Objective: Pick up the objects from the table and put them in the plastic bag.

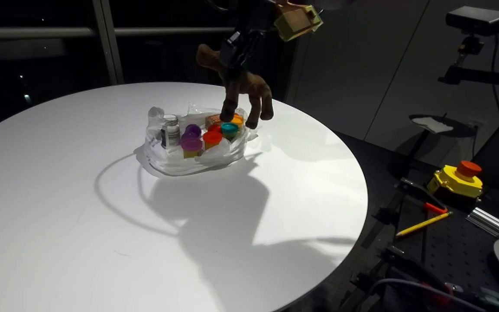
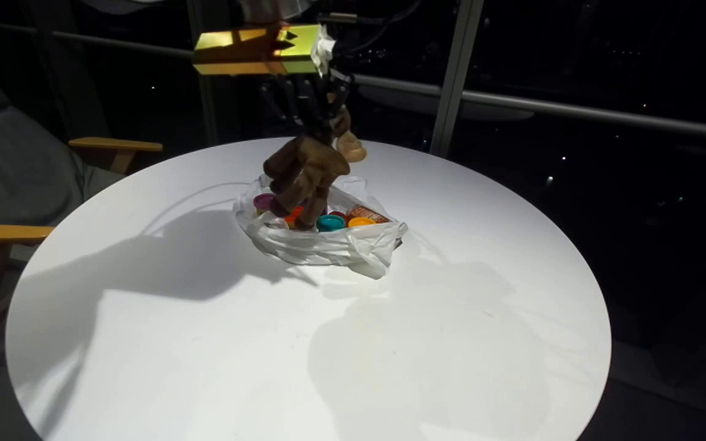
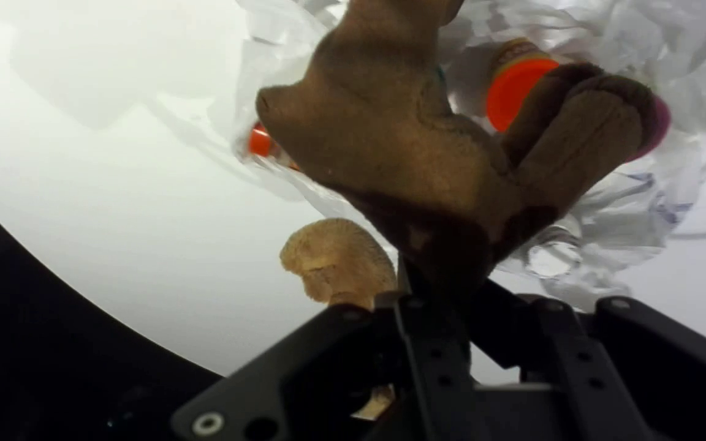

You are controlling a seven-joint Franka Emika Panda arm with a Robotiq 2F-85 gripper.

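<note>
- Brown toy animal (image 1: 254, 86) dangling over the crinkly plastic bag (image 1: 180, 167) in an exterior view, gripper (image 1: 234, 74) pinched tight on it. Bag's on the white table (image 1: 80, 225) with a purple-lidded cup (image 1: 192, 147), red-lidded cup (image 1: 212, 138) and white-labelled jar (image 1: 170, 132) inside.
- In an exterior view, the toy's legs hang right by the teal lid (image 2: 331, 223); can't tell if the feet touch anything. Grey chair (image 2: 22, 165) off to the side.
- Wrist view: the toy's pale tan end (image 3: 337, 260) pokes out sideways, and its legs half hide a reddish lid (image 3: 512, 92) in the bag.
</note>
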